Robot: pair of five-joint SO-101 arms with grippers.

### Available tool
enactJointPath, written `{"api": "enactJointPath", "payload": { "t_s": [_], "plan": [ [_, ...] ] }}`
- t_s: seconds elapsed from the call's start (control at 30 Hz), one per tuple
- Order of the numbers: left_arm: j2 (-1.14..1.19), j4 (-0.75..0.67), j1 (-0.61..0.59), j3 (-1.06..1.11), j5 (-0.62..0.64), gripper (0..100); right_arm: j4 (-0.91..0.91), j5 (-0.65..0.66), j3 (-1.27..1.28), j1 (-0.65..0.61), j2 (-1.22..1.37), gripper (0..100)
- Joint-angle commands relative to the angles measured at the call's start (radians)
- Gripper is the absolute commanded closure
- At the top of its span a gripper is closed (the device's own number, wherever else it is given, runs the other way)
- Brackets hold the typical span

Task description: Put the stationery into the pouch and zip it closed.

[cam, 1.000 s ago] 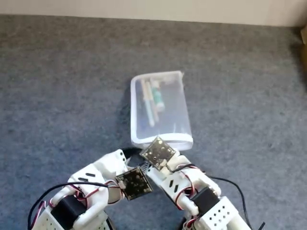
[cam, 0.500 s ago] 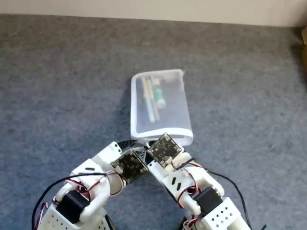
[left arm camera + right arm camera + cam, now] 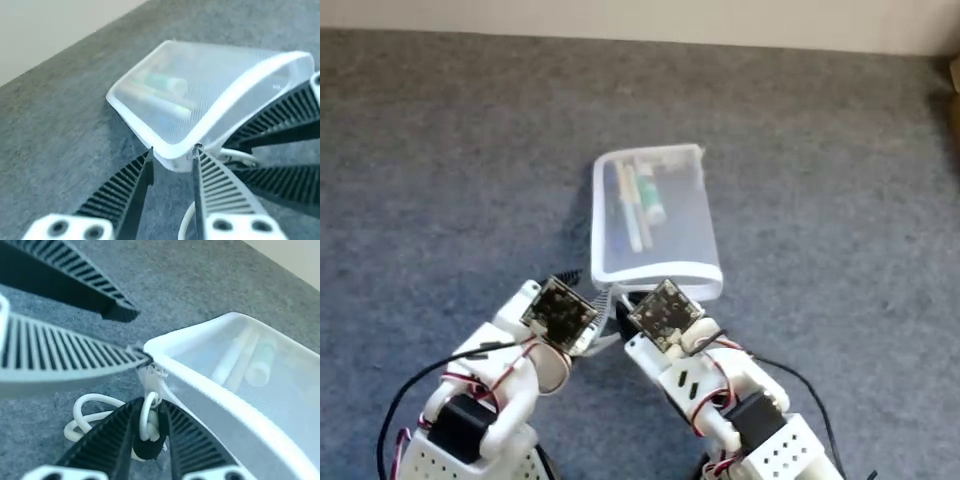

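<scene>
The pouch (image 3: 670,240) lies on the table (image 3: 440,150) just ahead of me, pens (image 3: 638,205) inside, soft, light and apt to slide, so my right claw (image 3: 150,410) is pinched on the zip pull (image 3: 146,426) and my left claw (image 3: 172,152) gapes astride its firmer corner seam.

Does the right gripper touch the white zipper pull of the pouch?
Touching. In the right wrist view the jaws of the right gripper pinch the white zipper pull at the corner of the pouch.
</scene>
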Motion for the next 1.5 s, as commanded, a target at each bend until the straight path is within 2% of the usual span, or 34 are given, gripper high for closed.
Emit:
{"api": "enactJointPath", "payload": {
  "t_s": [0.0,0.1,0.23,0.43,0.63,0.8,0.9,1.03,1.47],
  "plan": [
    [-0.008,0.003,-0.013,-0.081,0.018,86,-0.031,-0.009,-0.104,0.005,-0.031,99.4],
    [-0.008,0.003,-0.018,-0.101,0.018,83,-0.031,-0.009,-0.104,0.005,-0.031,99.4],
    [-0.008,0.003,-0.111,-0.125,0.02,76,-0.027,-0.014,-0.143,0.007,-0.033,99.4],
    [-0.007,0.005,-0.188,-0.166,0.006,75,-0.025,-0.158,-0.225,0.077,-0.033,99.4],
    [-0.001,0.005,-0.182,-0.159,-0.161,75,-0.01,-0.158,-0.257,0.102,-0.033,99.4],
    [-0.001,0.002,-0.179,-0.162,-0.258,75,0.191,-0.147,-0.395,0.097,-0.03,99.4],
    [-0.001,0.003,-0.142,-0.162,-0.279,75,0.325,-0.118,-0.518,0.067,-0.024,99.4],
    [-0.001,-0.002,-0.071,-0.159,-0.29,75,0.414,-0.117,-0.618,-0.012,-0.024,99.4],
    [-0.001,-0.003,0.101,-0.162,-0.285,75,0.599,-0.114,-0.638,-0.039,-0.025,99.4]
  ]
}}
